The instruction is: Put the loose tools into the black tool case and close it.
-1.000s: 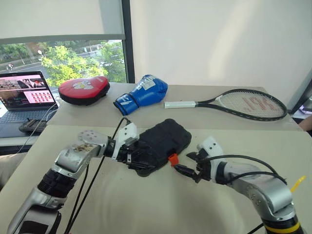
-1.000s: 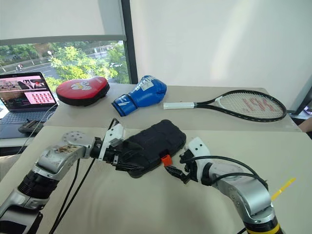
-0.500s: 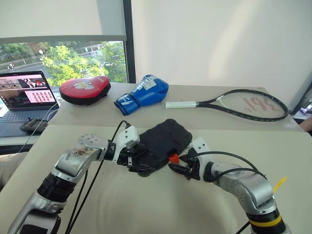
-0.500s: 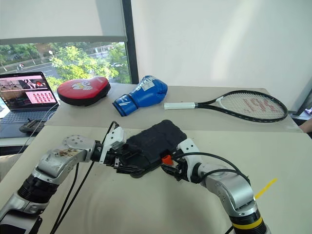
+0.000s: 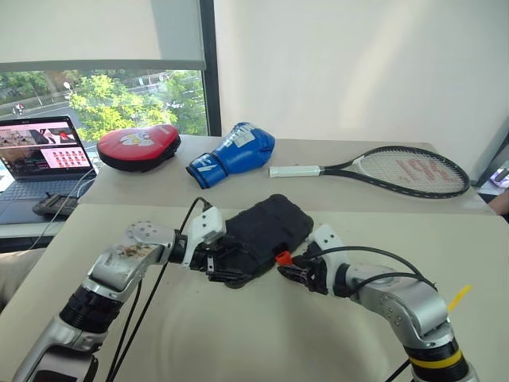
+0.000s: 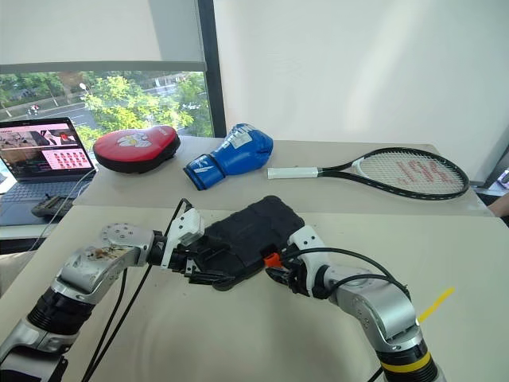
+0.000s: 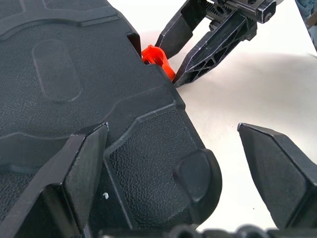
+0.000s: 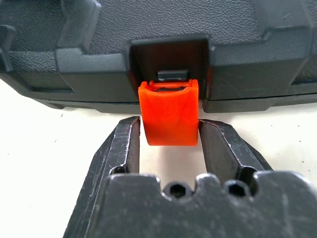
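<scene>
- Black moulded plastic tool case (image 5: 266, 231): lies with its lid down on the near beige table (image 5: 262, 334), about mid-table, between the two arms; no loose tools lie on the table.
- Orange plastic latch tab (image 8: 169, 114): hangs out from the notch in the case's front edge, not yet folded flat, so the case is judged shut but unlatched.
- Right gripper (image 8: 168, 144): jaws narrowed on the orange latch tab, one finger against each side of it, tips just short of the case wall.
- Left gripper (image 7: 168, 163): jaws spread wide, one finger resting on the lid at the case's corner, the other off the edge over bare table; it holds nothing and appears to steady the case.
- Step in hand: seating the latch. Advice: keep the pinch square on the tab, swing it up and press toward the notch until it snaps; let the left finger bear down so the case does not slide.
- Open room: bare table in front of the case and to the right.
- Far table: red pad (image 5: 138, 147), blue boxing glove (image 5: 233, 153) and tennis racket (image 5: 382, 169), all well apart from the case.
</scene>
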### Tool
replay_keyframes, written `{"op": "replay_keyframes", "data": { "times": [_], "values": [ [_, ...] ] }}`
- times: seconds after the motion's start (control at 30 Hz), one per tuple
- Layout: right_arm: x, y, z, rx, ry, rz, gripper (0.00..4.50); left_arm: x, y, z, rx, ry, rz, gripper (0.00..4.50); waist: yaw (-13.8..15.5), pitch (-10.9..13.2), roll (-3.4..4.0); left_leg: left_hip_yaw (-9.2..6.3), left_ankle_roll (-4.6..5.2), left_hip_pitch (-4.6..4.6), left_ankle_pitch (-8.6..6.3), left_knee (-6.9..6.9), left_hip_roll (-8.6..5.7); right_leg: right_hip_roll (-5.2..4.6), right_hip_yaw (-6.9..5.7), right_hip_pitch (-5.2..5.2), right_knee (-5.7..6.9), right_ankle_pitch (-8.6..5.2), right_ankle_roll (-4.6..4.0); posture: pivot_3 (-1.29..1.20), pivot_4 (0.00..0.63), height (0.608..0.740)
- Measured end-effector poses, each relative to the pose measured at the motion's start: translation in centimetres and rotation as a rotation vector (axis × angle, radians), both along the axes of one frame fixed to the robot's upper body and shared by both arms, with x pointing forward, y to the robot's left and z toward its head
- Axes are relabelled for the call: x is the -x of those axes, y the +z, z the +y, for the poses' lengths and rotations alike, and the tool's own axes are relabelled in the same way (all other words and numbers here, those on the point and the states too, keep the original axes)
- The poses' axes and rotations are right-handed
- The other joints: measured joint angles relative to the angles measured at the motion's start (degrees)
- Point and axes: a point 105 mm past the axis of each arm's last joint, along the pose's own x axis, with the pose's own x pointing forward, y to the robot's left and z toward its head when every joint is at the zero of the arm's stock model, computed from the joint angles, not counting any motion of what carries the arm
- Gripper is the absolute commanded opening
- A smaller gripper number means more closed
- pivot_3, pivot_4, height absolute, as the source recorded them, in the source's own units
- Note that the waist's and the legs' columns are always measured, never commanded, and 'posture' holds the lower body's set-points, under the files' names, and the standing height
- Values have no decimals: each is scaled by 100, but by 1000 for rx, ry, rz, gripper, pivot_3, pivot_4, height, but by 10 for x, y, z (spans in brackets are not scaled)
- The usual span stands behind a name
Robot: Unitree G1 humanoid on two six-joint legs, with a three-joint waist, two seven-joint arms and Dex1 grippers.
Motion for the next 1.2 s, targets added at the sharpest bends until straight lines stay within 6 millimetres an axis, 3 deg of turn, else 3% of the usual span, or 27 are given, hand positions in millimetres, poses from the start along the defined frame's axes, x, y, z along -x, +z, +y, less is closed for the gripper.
{"op": "replay_keyframes", "data": {
  "times": [0.03, 0.17, 1.0, 1.07, 1.2],
  "values": [
    [0, 0, 0, 0, 1, 0, 2196, 0, 0, 0, 0, -1, -1, 4500, 0, 0, 0, 0, 0, 0, 0, 0, 0, 0, 0, 0, 0, 0, 0, 0, 150, 740],
    [1, 1, 0, 1, 6, -6, 1198, 0, -1, 0, -2, -1, -3, 4500, 0, 0, 0, 0, 0, 1, 0, 0, 0, 0, 0, 0, 0, 0, 0, 0, 150, 740],
    [-6, 7, 8, 30, 45, -73, 1167, 0, -3, 2, -15, -8, -28, 4500, -4, 0, 0, 0, 0, 5, 0, 0, 0, 0, 1, 1, 4, 0, 0, 0, 150, 740],
    [-9, 5, 10, 32, 54, -74, 2188, -1, -3, 3, -19, -3, -29, 4500, -25, 0, 0, 2, -1, 14, 0, 0, 0, 1, 4, 8, 4, 1, -1, 0, 150, 740],
    [-10, 5, 12, 39, 93, -88, 3355, 0, -4, 3, -22, -3, -24, 4500, -45, 0, 0, 1, 29, 28, -17, -2, 2, 1, 5, 16, 10, 1, -2, 0, 150, 740]
  ]
}}
